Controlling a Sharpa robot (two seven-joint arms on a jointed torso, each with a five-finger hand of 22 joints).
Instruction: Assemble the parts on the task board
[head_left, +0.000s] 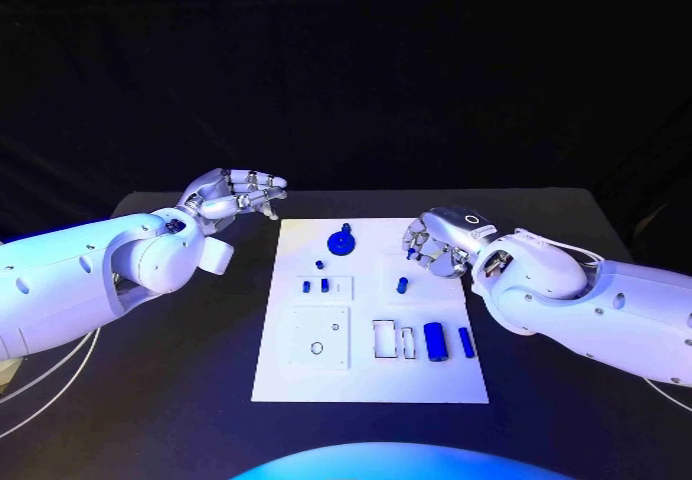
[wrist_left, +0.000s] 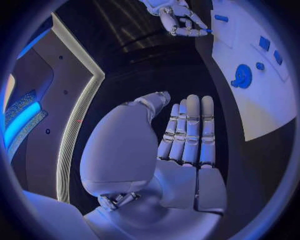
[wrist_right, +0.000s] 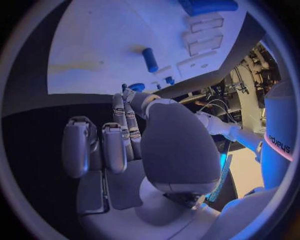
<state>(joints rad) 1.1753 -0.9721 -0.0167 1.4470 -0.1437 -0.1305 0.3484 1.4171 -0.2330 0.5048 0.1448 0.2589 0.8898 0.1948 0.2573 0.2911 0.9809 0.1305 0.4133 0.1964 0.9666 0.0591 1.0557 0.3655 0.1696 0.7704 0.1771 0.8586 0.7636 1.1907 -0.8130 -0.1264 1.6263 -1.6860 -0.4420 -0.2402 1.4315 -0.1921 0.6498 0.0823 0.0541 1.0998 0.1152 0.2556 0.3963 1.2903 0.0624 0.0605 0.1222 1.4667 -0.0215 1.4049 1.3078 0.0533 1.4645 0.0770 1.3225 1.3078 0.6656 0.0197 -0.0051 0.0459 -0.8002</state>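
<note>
— Where do we see the task board (head_left: 372, 385)?
— It lies flat in the middle of the black worktop (head_left: 202, 400), between our two arms. On it we see a round blue part (head_left: 342, 241) near the far edge, small blue pieces (head_left: 315, 286) mid-board, and two blue cylinders (head_left: 434, 340) at the near right.
— And the left robot hand (head_left: 235, 193)?
— Raised off the board's far left corner, fingers loosely curled, holding nothing.
— The right robot hand (head_left: 437, 243)?
— Over the board's right edge, fingertips pinching a small blue part (head_left: 414, 254).
</note>
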